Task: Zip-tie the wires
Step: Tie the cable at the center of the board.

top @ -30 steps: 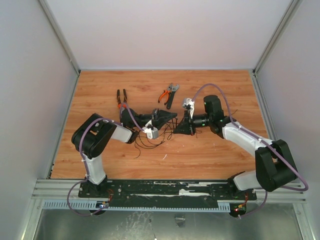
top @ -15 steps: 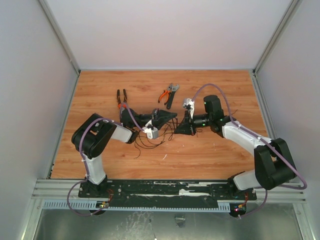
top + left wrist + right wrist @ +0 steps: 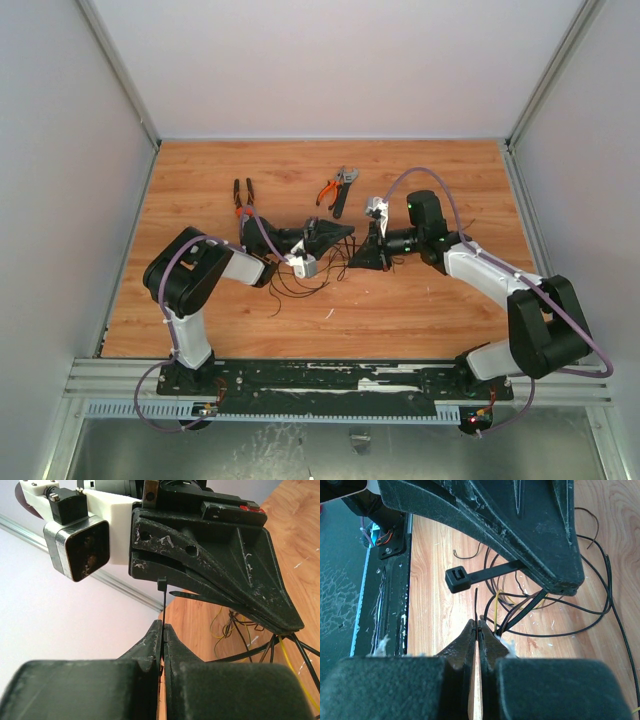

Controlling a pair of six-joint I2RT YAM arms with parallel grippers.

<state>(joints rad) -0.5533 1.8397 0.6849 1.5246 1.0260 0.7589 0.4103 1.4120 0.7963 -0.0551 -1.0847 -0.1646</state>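
The wires [image 3: 298, 283] lie in loose black and yellow loops on the wooden table, between the two grippers, and show in both wrist views [image 3: 239, 626] [image 3: 592, 611]. My left gripper [image 3: 347, 232] [image 3: 163, 626] is shut on the zip tie [image 3: 161, 586] just below its square head. My right gripper [image 3: 352, 262] [image 3: 477, 622] is shut on the thin tail end of the zip tie [image 3: 456, 579]. The tail tip stands up close beside the head. The ribbed strap runs down under the wires. The two grippers nearly meet tip to tip.
Black-handled pliers [image 3: 243, 195] lie at the back left. Orange-handled cutters [image 3: 328, 189] and a dark tool [image 3: 343, 192] lie at the back middle. Grey walls close in three sides, and a metal rail [image 3: 330, 378] runs along the near edge.
The right arm has shifted very slightly to the left. Both grips on the zip tie hold as before.
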